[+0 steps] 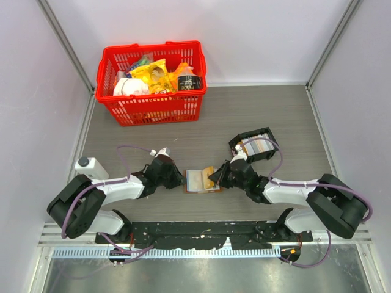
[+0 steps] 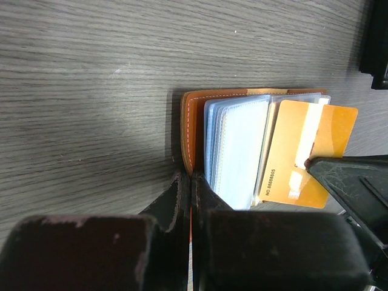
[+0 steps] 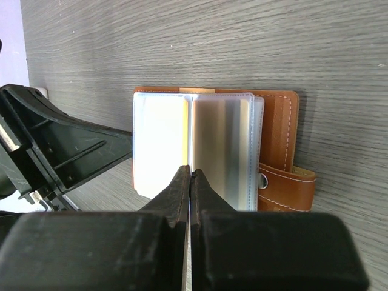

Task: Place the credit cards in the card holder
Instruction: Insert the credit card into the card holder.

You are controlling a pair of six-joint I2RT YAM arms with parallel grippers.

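Observation:
The brown card holder [image 1: 197,181] lies open on the table between both arms, its clear sleeves [image 2: 236,151] facing up. My left gripper [image 1: 182,180] is shut on the holder's left leather cover [image 2: 193,130], pinned between the jaws [image 2: 191,176]. A yellow-orange credit card [image 2: 306,154] is held up on edge over the holder's middle. My right gripper [image 1: 215,177] is shut on that card's edge, one fingertip [image 2: 339,176] on it. In the right wrist view the shut gripper [image 3: 190,171] sits over the sleeves, with the snap tab [image 3: 285,188] at the right.
A black open-top box tray [image 1: 255,146] holding more cards stands behind the right gripper. A red basket [image 1: 153,47] full of groceries stands at the back left. A small white object [image 1: 90,166] sits by the left arm.

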